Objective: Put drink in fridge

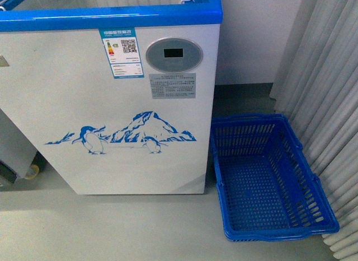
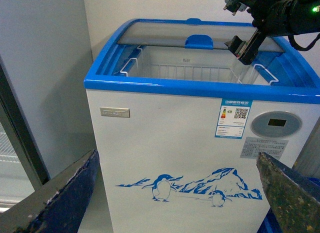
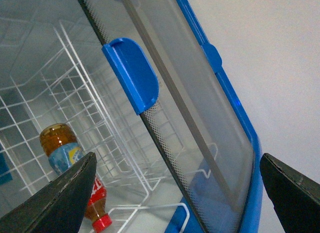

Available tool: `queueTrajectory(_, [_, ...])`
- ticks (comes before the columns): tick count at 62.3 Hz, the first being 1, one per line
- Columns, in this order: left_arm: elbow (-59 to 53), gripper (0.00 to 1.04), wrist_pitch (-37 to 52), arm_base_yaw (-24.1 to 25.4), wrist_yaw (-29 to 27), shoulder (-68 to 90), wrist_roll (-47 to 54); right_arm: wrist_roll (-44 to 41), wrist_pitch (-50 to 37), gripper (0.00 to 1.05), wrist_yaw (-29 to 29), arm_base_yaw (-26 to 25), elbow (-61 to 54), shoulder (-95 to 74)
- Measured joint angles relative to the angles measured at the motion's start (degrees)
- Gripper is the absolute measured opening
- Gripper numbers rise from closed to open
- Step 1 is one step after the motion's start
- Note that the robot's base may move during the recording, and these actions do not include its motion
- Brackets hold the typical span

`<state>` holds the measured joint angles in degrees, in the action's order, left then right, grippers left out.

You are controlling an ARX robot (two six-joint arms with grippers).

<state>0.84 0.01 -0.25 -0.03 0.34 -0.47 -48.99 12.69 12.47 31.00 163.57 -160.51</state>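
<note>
Right gripper [image 3: 175,193] hangs over the open top of the fridge [image 1: 112,104], its two dark fingers [image 3: 55,198] set wide apart with nothing between them; the left wrist view shows that arm [image 2: 270,18] above the far right part of the opening. Left gripper [image 2: 175,193] likewise stands with its fingers spread and empty, held in front of the fridge's white face. The drink [image 3: 75,173] lies inside the fridge, in the white wire basket [image 3: 60,93], tilted with its red cap [image 3: 101,223] lowest; amber-brown liquid shows at its upper end and a blue and red label wraps its middle. Beside it, the sliding glass lid [image 3: 200,128] with a blue handle [image 3: 132,75] covers the far part of the opening. On the fridge front are a blue top rim [image 1: 112,17], an energy label [image 1: 122,52], a round grey display panel [image 1: 174,54] and a blue penguin-and-mountain drawing [image 1: 128,135]. To the right of the fridge, on the grey floor, sits a blue plastic shopping basket [image 1: 268,177], near pale curtains [image 1: 330,76].
</note>
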Motion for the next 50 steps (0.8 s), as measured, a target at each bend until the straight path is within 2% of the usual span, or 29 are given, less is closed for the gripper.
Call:
queueTrajectory(6, [0.0,0.97,0.0,0.0,0.0,0.0,0.0,2.9,2.2,0.97,0.0,-0.5,1.2,0.0])
queueTrajectory(7, [0.0,0.97,0.0,0.0,0.0,0.0,0.0,6.3,3.6,0.97,0.0,-0.8,1.8,0.0])
queueTrajectory(16, [0.0,0.97,0.0,0.0,0.0,0.0,0.0,15.1,6.6,0.97,-0.5,-2.4,-0.1,1.6])
queueTrajectory(22, [0.0,0.97,0.0,0.0,0.0,0.0,0.0,25.7,1.0,0.97,-0.4,-3.9,-12.5,8.5])
queueTrajectory(27, [0.0,0.97,0.0,0.0,0.0,0.0,0.0,29.8,-1.9,0.97,0.4,-4.9,-20.3,14.0])
queueTrajectory(50, [0.0,0.97,0.0,0.0,0.0,0.0,0.0,37.6,-18.2,0.97,2.6,-8.6,-54.9,36.9])
